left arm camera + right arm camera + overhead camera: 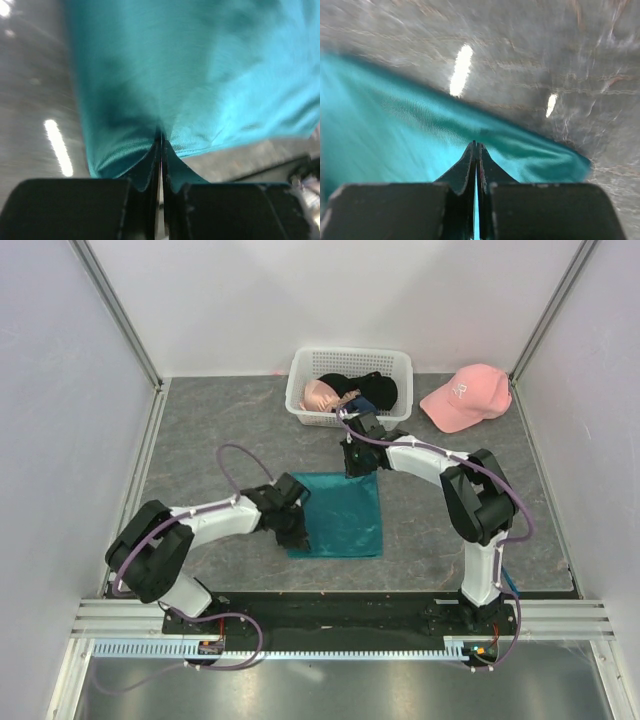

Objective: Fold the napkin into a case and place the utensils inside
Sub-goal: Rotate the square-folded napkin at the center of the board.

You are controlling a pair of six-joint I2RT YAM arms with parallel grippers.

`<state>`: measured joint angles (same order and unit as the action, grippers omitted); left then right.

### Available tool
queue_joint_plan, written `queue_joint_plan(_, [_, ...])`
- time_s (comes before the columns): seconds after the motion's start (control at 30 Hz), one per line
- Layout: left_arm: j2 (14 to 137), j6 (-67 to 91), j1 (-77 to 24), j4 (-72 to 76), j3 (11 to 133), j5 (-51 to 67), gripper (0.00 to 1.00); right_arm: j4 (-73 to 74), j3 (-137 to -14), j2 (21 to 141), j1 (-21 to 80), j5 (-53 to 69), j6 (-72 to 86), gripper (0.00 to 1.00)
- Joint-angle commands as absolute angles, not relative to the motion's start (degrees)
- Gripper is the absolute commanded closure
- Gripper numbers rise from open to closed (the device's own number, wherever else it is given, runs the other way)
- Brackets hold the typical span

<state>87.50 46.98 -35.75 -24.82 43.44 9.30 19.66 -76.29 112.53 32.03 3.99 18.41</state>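
Teal cloth napkin (345,520) lies on the table (200,440) near its centre, looks light, limp and slick, so grip it at hems and corners: your left gripper (160,140) is pinched tight on its near-left edge, right gripper (476,150) clamped on the far edge.

— Where does your overhead sit?
— I've got it high behind the arm bases (190,612), which lie along the bottom of the frame. It faces down and takes in the whole desk (220,430).
— And the wrist views?
— Each looks out past its own tips from very close: left fingers (146,172), right fingers (464,172). All three views share the napkin (345,515), mid-frame overhead.
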Motion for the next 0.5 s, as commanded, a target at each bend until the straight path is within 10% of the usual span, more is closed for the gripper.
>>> queue_joint_plan(0.0, [86.2,62.2,-46.4,-18.1,41.3,12.0,0.91,25.6,-82.4,109.5,32.4,4.7,17.9,0.93])
queue_joint_plan(0.47, [82.2,49.8,-44.9,-24.9,47.6,3.7,0.83,20.0,-58.3,94.0,33.7,10.1,22.8,0.83])
